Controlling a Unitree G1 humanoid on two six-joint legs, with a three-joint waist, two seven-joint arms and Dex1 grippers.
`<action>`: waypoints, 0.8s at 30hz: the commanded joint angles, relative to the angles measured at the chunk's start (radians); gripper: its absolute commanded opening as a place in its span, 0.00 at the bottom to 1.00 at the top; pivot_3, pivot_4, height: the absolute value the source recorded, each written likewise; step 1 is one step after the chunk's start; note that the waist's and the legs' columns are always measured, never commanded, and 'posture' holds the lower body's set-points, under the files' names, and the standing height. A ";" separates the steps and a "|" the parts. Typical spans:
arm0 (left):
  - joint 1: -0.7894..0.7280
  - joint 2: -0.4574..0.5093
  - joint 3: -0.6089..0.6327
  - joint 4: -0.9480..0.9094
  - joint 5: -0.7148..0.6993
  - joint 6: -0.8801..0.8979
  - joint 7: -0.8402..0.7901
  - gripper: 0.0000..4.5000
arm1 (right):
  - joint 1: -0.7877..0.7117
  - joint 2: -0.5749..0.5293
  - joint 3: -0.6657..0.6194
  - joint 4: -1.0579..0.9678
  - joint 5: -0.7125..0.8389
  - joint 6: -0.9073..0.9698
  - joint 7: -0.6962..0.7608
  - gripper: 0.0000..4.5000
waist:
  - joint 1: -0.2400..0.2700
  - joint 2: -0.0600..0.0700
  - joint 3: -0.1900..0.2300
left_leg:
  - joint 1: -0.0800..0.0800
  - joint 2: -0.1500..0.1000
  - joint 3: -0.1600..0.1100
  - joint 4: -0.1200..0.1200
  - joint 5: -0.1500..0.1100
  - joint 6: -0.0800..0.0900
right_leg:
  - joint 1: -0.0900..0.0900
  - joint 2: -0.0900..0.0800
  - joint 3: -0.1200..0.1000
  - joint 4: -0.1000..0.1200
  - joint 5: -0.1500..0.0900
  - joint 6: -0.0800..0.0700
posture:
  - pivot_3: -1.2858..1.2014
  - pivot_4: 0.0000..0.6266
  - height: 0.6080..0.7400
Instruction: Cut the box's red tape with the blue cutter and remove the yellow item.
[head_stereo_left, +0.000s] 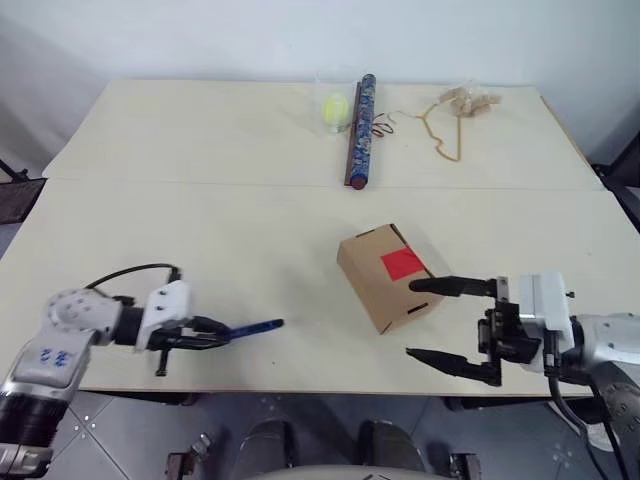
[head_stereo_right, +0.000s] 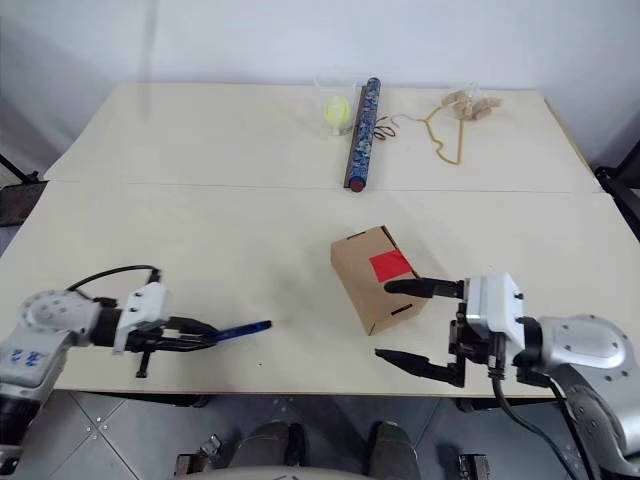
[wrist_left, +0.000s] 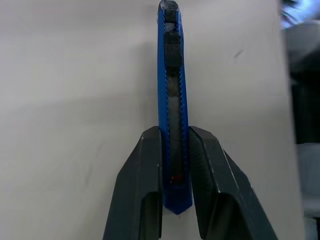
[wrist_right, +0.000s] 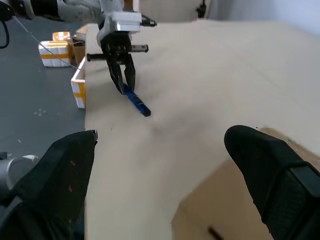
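Observation:
The box (head_stereo_left: 378, 283) sits right of the table's centre, its flaps closed under the red tape (head_stereo_left: 402, 263). The yellow item is hidden. My left gripper (head_stereo_left: 222, 335) is low over the table at the near left, shut on the blue cutter (head_stereo_left: 256, 327), whose free end points right toward the box. In the left wrist view the cutter (wrist_left: 171, 90) stands clamped between both fingers (wrist_left: 145, 170). My right gripper (head_stereo_left: 414, 320) is open at the box's near right corner. Its upper finger (head_stereo_left: 440, 286) hovers above the box's edge and the lower one hangs off the near side.
At the far side of the table lie a long dark patterned tube (head_stereo_left: 361, 130), a clear container with a yellow-green ball (head_stereo_left: 335, 110), a loop of tan cord (head_stereo_left: 440, 132) and a crumpled clear bag (head_stereo_left: 468, 100). Yellow-and-white cartons (wrist_right: 59, 48) stand on the floor off the left edge.

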 joint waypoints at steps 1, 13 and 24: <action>-0.051 -0.017 -0.103 -0.156 0.028 0.097 0.013 0.09 | 0.057 -0.022 -0.066 -0.049 0.036 0.018 0.007 1.00 | 0.001 0.000 0.000 | 0.000 0.000 0.000 0.000 0.000 0.000 | 0.000 0.000 0.000 0.000 0.000 0.000 | 0.52 0.24 1.00; -0.320 -0.263 -0.507 -0.281 0.262 0.535 0.166 0.09 | 0.198 -0.044 0.073 -0.132 -0.187 0.093 -0.145 0.46 | 0.001 -0.001 0.000 | -0.001 0.000 -0.001 0.010 0.000 0.002 | 0.001 0.001 0.002 -0.001 0.000 0.000 | 0.52 0.24 1.00; -0.350 -0.342 -0.598 -0.370 0.227 0.829 0.260 0.09 | 0.031 -0.043 0.307 -0.093 -0.337 0.203 -0.246 0.00 | 0.005 0.000 0.000 | 0.000 -0.002 -0.007 0.015 -0.002 0.007 | 0.012 0.000 0.004 -0.008 0.000 -0.001 | 0.52 0.24 1.00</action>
